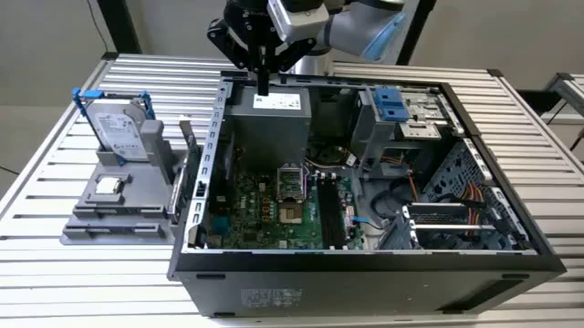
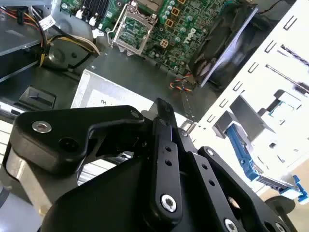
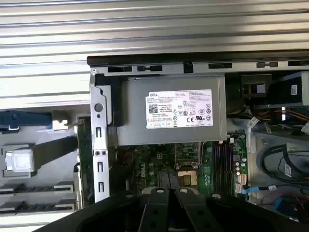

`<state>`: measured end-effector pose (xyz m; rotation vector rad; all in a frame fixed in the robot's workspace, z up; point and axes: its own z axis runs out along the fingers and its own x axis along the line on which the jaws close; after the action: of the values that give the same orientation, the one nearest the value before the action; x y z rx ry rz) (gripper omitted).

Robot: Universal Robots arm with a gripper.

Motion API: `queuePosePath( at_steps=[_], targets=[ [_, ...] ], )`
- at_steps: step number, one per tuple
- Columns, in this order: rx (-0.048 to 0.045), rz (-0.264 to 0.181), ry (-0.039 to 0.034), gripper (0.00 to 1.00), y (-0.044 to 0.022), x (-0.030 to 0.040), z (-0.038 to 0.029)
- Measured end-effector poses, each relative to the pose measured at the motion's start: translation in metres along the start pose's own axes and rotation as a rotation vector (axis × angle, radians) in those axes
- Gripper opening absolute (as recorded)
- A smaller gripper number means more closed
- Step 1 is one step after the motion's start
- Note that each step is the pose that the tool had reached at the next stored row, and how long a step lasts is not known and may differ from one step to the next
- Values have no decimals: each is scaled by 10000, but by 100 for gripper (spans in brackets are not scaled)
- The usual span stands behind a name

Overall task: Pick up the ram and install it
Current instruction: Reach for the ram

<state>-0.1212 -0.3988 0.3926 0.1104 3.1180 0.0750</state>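
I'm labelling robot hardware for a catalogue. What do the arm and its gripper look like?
The arm has silver-grey tube segments with light-blue joint caps. Its gripper is black: angular linkage bars joined by silver screws and pivot pins, narrowing to slim flat fingers.

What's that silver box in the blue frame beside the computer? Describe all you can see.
The hard drive is a flat silver metal box with a white label, in a blue plastic frame. It stands upright in a grey holder, on the exterior view's left of the open computer case.
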Motion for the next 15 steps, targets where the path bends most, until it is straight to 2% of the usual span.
queuePosePath(
  at_steps=[7, 15],
  targets=[
    [1, 2, 8, 0, -1, 9, -3],
    [1, 1, 17, 0, -7, 65, -4]
  ],
)
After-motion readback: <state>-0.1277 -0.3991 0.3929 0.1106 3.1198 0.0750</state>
